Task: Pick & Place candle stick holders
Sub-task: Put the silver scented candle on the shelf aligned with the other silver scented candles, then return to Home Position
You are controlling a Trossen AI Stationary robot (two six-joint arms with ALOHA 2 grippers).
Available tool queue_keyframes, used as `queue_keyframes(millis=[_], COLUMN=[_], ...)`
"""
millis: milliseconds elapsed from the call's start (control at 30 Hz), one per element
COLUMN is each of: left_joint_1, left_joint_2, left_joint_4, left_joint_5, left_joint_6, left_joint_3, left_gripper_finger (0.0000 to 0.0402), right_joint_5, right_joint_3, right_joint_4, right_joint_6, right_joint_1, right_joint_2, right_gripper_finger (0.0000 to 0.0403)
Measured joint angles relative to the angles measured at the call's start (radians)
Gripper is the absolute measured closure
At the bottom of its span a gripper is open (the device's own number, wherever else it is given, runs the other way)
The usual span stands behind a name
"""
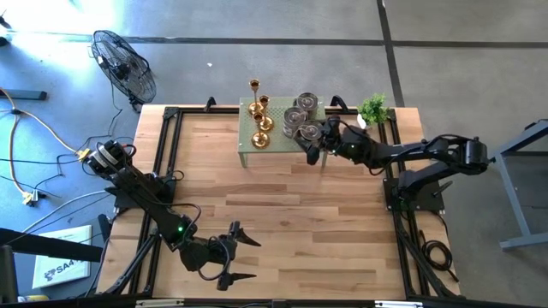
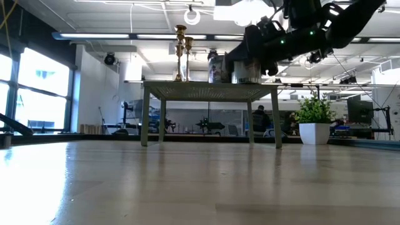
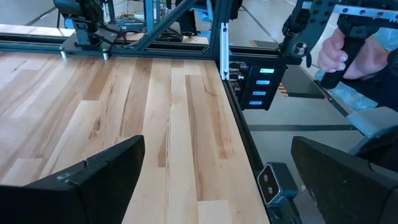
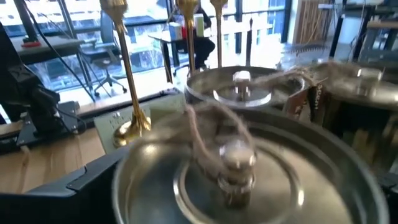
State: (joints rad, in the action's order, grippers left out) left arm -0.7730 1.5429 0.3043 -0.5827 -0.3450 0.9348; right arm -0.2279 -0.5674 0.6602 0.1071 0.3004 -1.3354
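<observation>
Left gripper (image 1: pixel 248 258): high over the near edge of the wooden table (image 1: pixel 282 214), a little left of centre, fingers spread wide, nothing between them, bare planks beneath. Left arm reaching in from the left side of the table.

Past the near edge, seen only from the left wrist: a person's hand (image 3: pixel 336 53) closed on a dark handle, well apart from the gripper.

Middle of the table: plain wood.

Right gripper (image 1: pixel 315 142): raised to the height of the small stand (image 1: pixel 247 151) at the far middle of the table, over its near right corner, fingers wide apart. Nearest silver holder (image 1: pixel 306 133) directly in front of it, filling the right wrist view, one dark finger (image 4: pixel 81 180) showing to the side of its rim. Cannot tell whether either finger touches the holder. Right arm stretched in from the right side of the table.

On the stand, right half: two more silver holders (image 1: pixel 294 117) just behind the nearest one, the three bunched close together, each squat and round with a small knob in the middle.

On the stand, left half: three gold holders (image 1: pixel 261 137), upright on round bases, in a row from near to far, the tallest one farthest back.

Far right corner of the table: potted plant (image 1: pixel 373 107) in a white pot, just right of the stand and apart from it.

Beyond the far left corner, on the floor: a fan (image 1: pixel 124 64).
</observation>
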Motion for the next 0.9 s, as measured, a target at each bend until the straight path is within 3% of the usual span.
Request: queue_keyframes(millis=[533, 900], left_joint_1=[0.000, 0.000], left_joint_2=[0.000, 0.000], left_joint_4=[0.000, 0.000], left_joint_5=[0.000, 0.004], left_joint_6=[0.026, 0.025], left_joint_3=[0.000, 0.000], left_gripper_finger=[0.0002, 0.0002], right_joint_5=[-0.001, 0.023], right_joint_3=[-0.001, -0.001], right_joint_4=[0.151, 0.356], right_joint_6=[-0.065, -0.116], right_joint_1=[0.000, -0.018], right_joint_2=[0.002, 0.003], right_gripper_finger=[0.0006, 0.0006])
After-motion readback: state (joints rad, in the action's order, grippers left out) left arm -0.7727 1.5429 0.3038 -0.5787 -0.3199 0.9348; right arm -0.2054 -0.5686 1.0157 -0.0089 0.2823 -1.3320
